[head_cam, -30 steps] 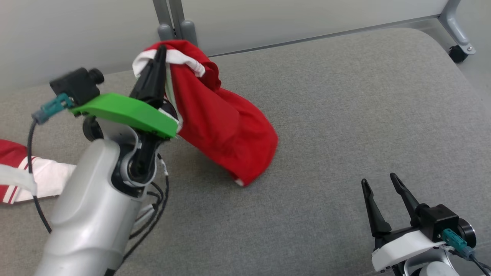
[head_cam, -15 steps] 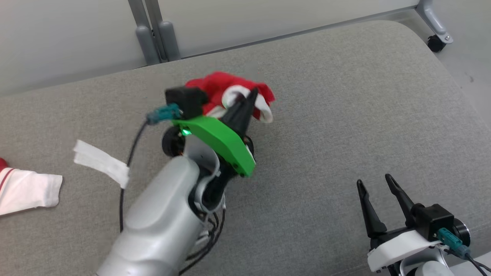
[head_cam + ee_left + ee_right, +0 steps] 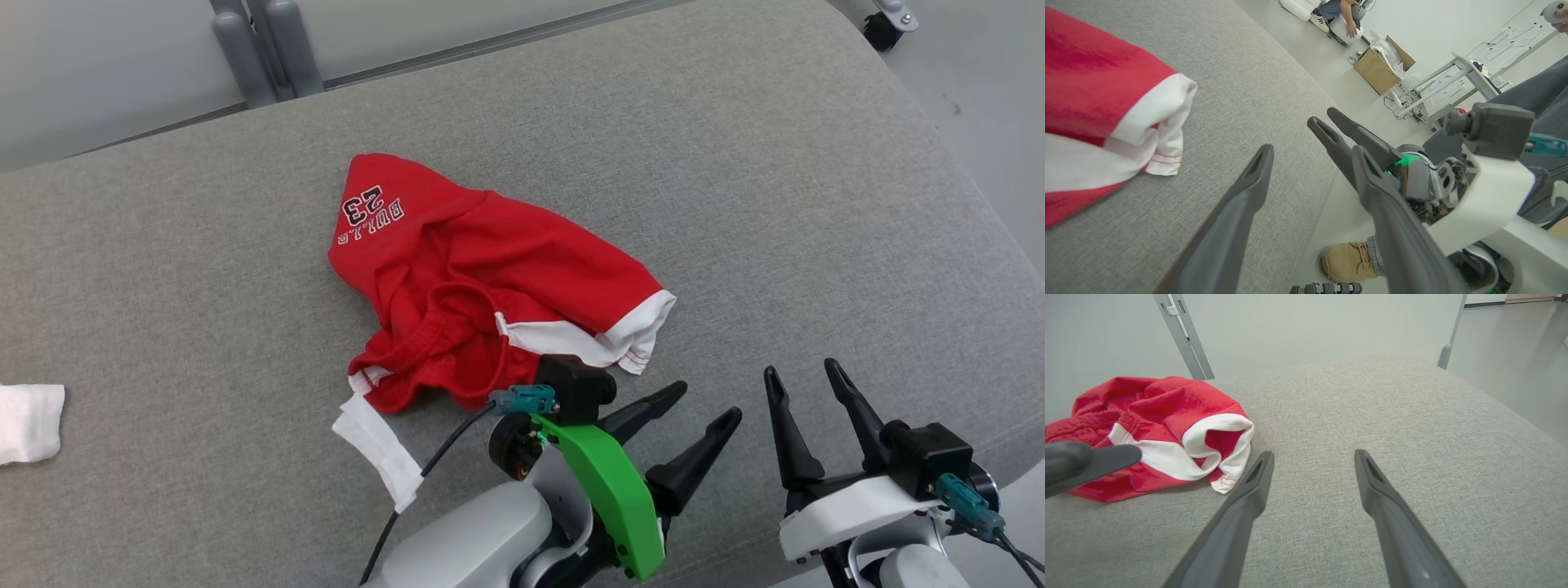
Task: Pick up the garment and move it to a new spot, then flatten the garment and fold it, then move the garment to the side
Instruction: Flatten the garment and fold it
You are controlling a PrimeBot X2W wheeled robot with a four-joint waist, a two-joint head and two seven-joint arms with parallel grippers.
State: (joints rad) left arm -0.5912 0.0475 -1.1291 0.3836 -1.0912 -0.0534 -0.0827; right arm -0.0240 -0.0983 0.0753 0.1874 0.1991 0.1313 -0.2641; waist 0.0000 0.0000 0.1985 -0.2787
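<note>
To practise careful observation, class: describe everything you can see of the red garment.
The garment is red soft-knit shorts with white hem bands, a gathered elastic waistband and a "BULLS 23" print. It lies crumpled, unfolded, on the grey cushion, one leg opening curled toward the near edge. Nothing holds it; the open left gripper hovers just beside it.

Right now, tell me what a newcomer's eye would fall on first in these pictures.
The red garment, trimmed in white and printed BULLS 23, lies crumpled in the middle of the grey cushion. Just below it in the head view, the left gripper on its bright green mount stands open, its fingers clear of the cloth. The right gripper is open beside it at the lower right.
</note>
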